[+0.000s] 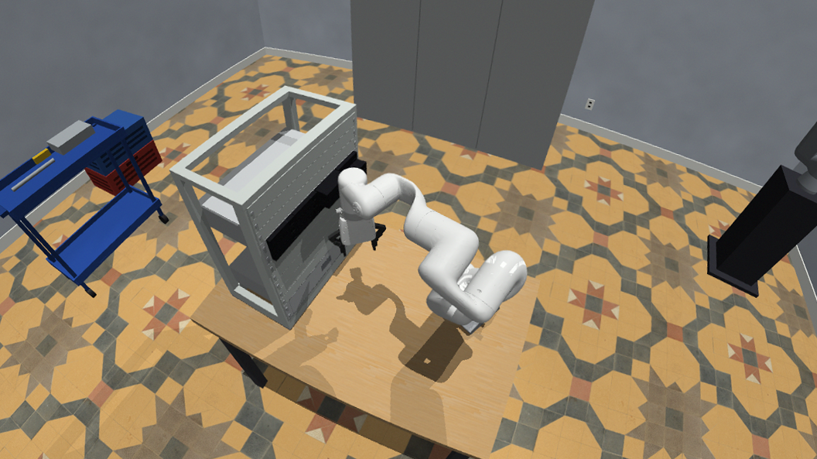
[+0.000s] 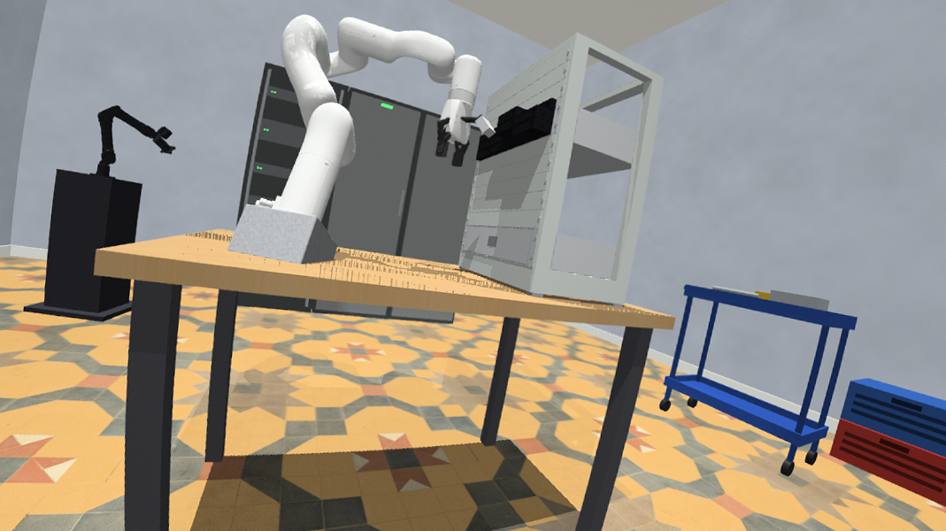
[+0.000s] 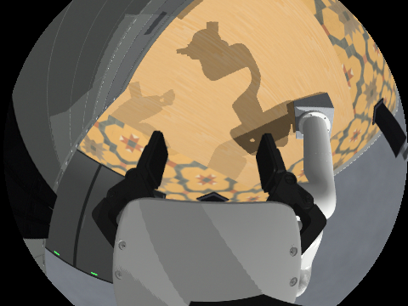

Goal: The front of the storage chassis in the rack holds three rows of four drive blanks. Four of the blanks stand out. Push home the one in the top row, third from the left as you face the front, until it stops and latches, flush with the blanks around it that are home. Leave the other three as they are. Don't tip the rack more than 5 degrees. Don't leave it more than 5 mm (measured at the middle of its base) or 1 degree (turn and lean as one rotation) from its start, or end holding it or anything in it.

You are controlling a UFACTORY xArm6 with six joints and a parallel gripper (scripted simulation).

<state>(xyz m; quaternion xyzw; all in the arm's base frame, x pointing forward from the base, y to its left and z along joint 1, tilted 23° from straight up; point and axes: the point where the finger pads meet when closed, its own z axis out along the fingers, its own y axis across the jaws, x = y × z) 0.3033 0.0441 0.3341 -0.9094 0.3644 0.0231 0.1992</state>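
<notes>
Jaws spread wide, holding nothing; gripper (image 2: pixel 451 151) hangs pointing down at the desk (image 2: pixel 379 285), just left of the rack (image 2: pixel 564 162) front. Blanks (image 2: pixel 525 122) lie rightward, high up; target blank not distinguishable. Push must run horizontally right.

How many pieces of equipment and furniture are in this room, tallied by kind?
Robot arms: 2 (white six-joint arm, dark arm on a black pedestal)
Wooden tables: 1
Pale grey open-frame racks: 1
Blue wheeled carts: 1
Stacked crates: 2 (blue, red)
Tall grey cabinets: 1
Total: 8
</notes>
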